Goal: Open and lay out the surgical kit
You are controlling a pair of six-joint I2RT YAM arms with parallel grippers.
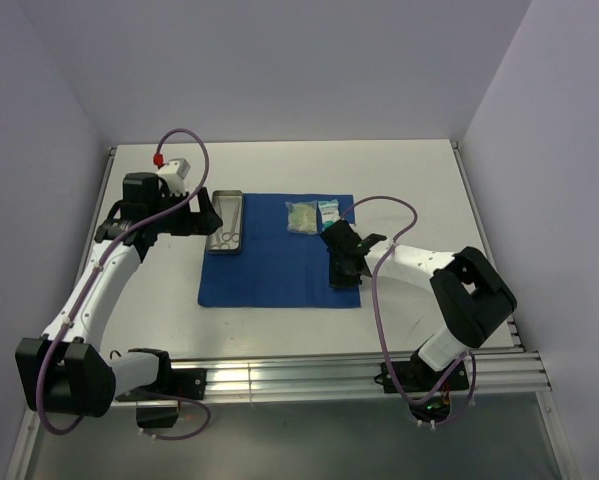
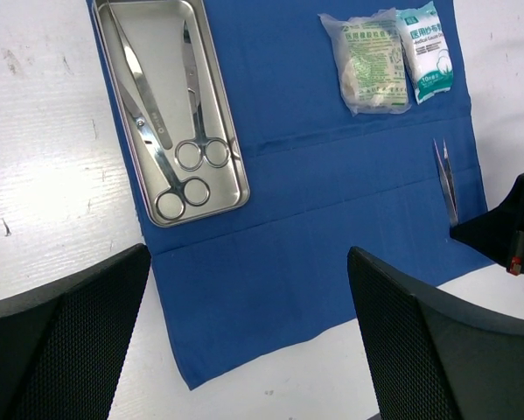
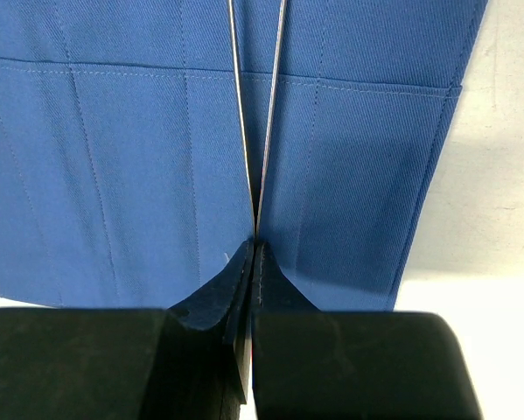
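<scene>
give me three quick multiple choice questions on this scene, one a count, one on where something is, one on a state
1. How many scissors lie in the steel tray? A none; B four; C two.
2. Where do the two packets lie? A in the steel tray; B on the blue cloth; C stacked on the scissors.
3. The right tool is: A shut on tweezers; B open, empty; C shut on a packet.

Answers: 1 C, two pairs of ring handles show. 2 B, both rest near the cloth's far right corner. 3 A, it pinches the tweezers' joined end.
</scene>
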